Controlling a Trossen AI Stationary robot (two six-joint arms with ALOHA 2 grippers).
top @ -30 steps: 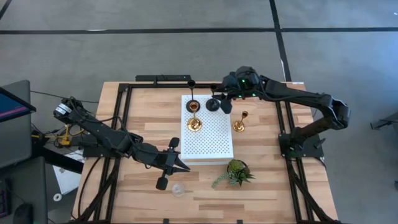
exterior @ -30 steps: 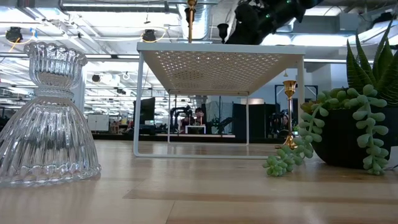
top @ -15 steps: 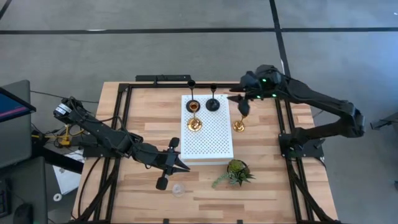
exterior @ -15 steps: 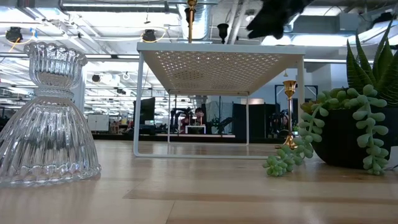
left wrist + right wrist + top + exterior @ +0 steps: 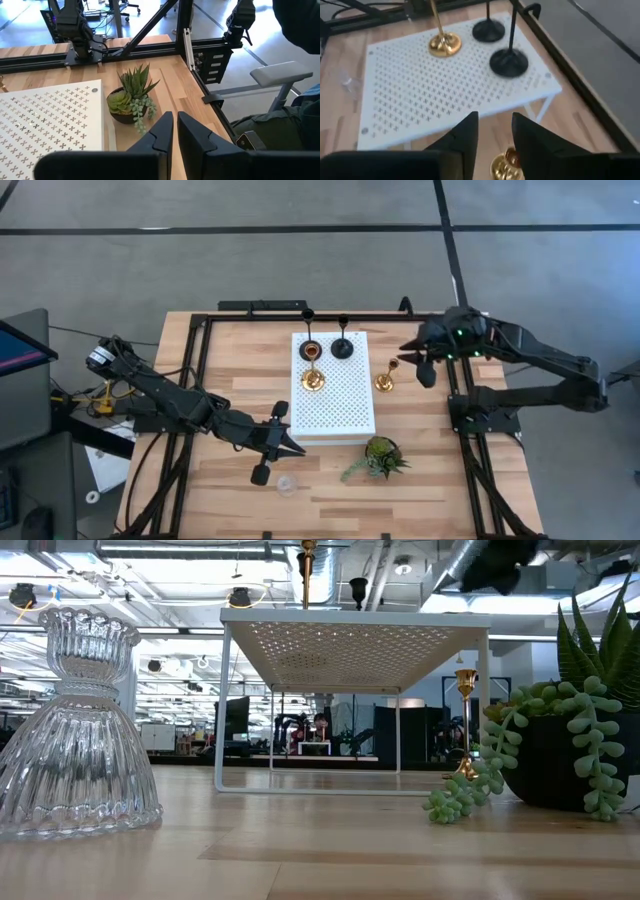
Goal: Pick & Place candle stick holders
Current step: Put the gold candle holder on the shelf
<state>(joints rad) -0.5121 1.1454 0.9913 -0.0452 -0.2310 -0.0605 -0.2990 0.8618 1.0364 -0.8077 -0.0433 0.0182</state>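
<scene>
On the white perforated board [image 5: 335,395] stand two black candle stick holders [image 5: 342,348] [image 5: 311,350] and one gold holder [image 5: 314,380], each on its round base. A second gold holder [image 5: 385,380] stands on the table just right of the board. A clear glass holder [image 5: 287,483] rests on its wide base near the front edge. My right gripper [image 5: 408,360] hovers open beside the gold holder on the table, which shows below its fingers [image 5: 507,162]. My left gripper [image 5: 298,450] is shut and holds nothing; it hangs by the board's near left corner, above the glass holder.
A small potted plant [image 5: 380,455] sits in front of the board's near right corner. A black frame rail [image 5: 455,380] runs along the table's right side under my right arm. Bare wood lies in front of the board and to its left.
My right gripper has drawn back from the black holder at the board's far edge and gone toward the table's right edge, rising a little. That holder stays upright on the board.
</scene>
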